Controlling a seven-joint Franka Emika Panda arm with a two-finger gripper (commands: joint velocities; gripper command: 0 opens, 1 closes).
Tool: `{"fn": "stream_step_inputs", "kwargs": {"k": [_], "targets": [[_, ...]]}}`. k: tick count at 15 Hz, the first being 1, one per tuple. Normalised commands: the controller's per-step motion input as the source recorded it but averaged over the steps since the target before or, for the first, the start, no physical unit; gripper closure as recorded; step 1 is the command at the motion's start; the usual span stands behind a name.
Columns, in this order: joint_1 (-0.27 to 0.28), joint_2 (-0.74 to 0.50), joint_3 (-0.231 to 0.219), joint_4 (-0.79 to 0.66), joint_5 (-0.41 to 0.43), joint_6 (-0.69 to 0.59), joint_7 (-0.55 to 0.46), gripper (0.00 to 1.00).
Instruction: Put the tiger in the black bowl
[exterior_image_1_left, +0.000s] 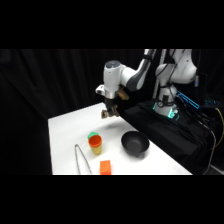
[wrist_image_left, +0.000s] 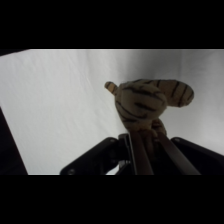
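In the wrist view the tiger (wrist_image_left: 145, 107), tan with dark stripes, stands up between the two fingers of my gripper (wrist_image_left: 145, 147), which is shut on it above the white table. In the side view my gripper (exterior_image_1_left: 110, 112) hangs over the far part of the table with the tiger (exterior_image_1_left: 106, 114) as a small brown lump at its tip, lifted off the surface. The glossy black bowl (exterior_image_1_left: 135, 143) sits on the table to the right and nearer the front, apart from the gripper.
An orange-and-yellow cup (exterior_image_1_left: 95, 144) stands near the table's middle with a green thing behind it. Metal tongs (exterior_image_1_left: 81, 159) lie at the front left, and an orange block (exterior_image_1_left: 105, 167) sits at the front edge. Black cloth (exterior_image_1_left: 165, 135) borders the table's right side.
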Motion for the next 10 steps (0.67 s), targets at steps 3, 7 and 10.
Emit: {"fn": "stream_step_inputs", "kwargs": {"k": [3, 7, 10], "targets": [[0.0, -0.55, 0.442, -0.24, 0.033, -0.36, 0.13, 0.93], [0.016, -0.33, 0.311, -0.12, 0.297, -0.19, -0.07, 0.93], [0.031, -0.22, 0.162, -0.14, 0.331, 0.01, -0.14, 0.92]]}}
